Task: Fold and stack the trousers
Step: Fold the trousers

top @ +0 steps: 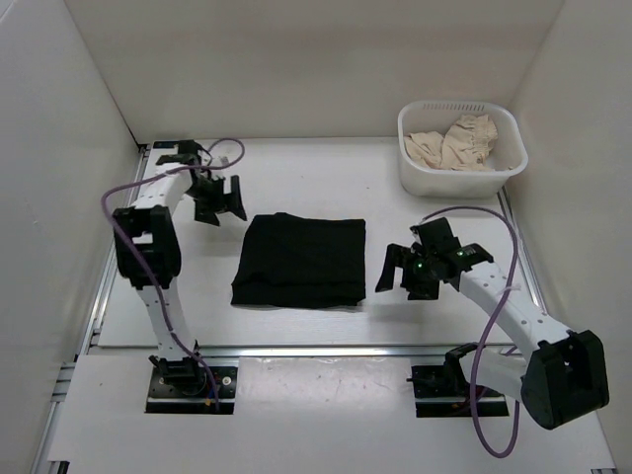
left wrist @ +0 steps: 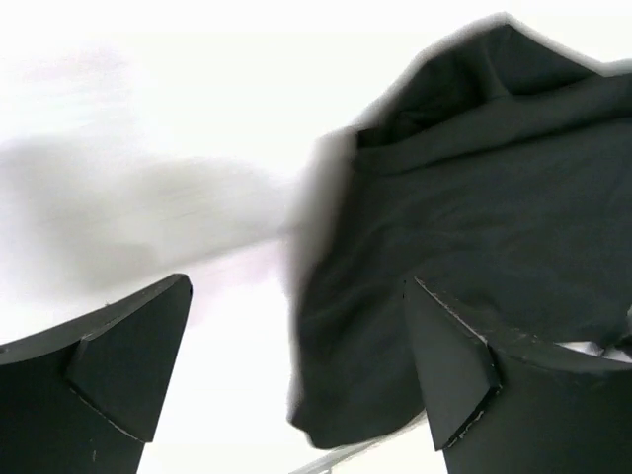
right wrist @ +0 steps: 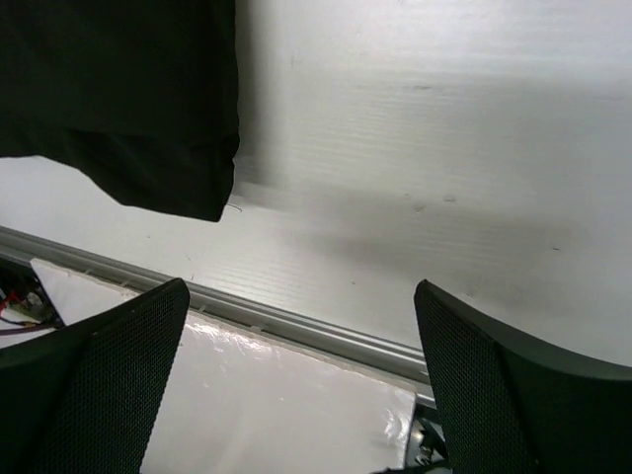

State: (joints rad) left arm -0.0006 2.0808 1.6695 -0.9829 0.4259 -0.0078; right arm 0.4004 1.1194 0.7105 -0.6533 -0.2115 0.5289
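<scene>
Centrally folded trousers (top: 299, 260), edges apart from left pincer (top: 219, 202), right pincer (top: 407, 278)

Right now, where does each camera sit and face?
Top external: overhead, behind the robot, facing down on the table; shows left arm, right arm, left tool, right tool.
Left wrist: on the left arm, facing the trousers past its open tool.
Right wrist: on the right arm, facing table and trousers corner past its open tool.
Shared: all three see the black trousers.
</scene>
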